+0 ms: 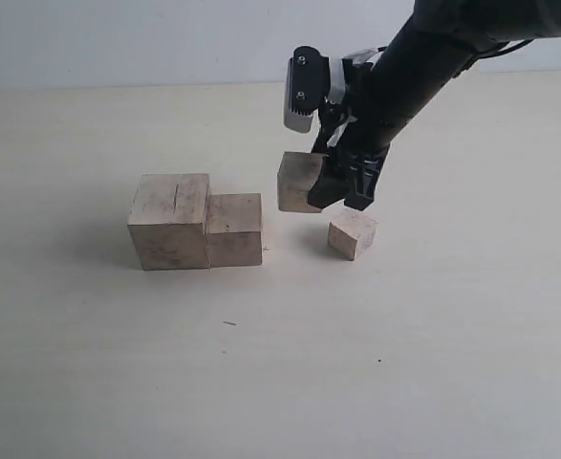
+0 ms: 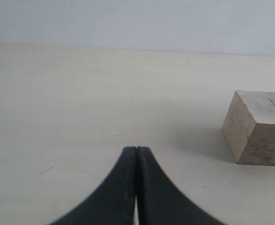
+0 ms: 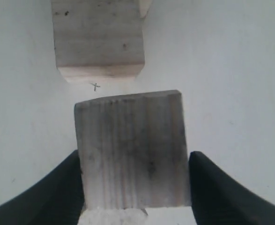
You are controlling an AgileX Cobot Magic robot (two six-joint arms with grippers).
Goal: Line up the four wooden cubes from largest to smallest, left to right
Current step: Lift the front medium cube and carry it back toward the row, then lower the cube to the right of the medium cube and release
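a: we see the right gripper clamped on a medium cube, well off the table. its right face is hidden by the fingers.
b: small cube at its 4 o'clock. large cube touches second medium cube at 3 o'clock. left gripper closed, empty.

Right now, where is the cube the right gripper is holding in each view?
Exterior: held cube just above centre, in the right gripper.
Left wrist: not in it.
Right wrist: held cube fills the lower centre.
Shared landmark: resting medium cube, in exterior and right wrist views.
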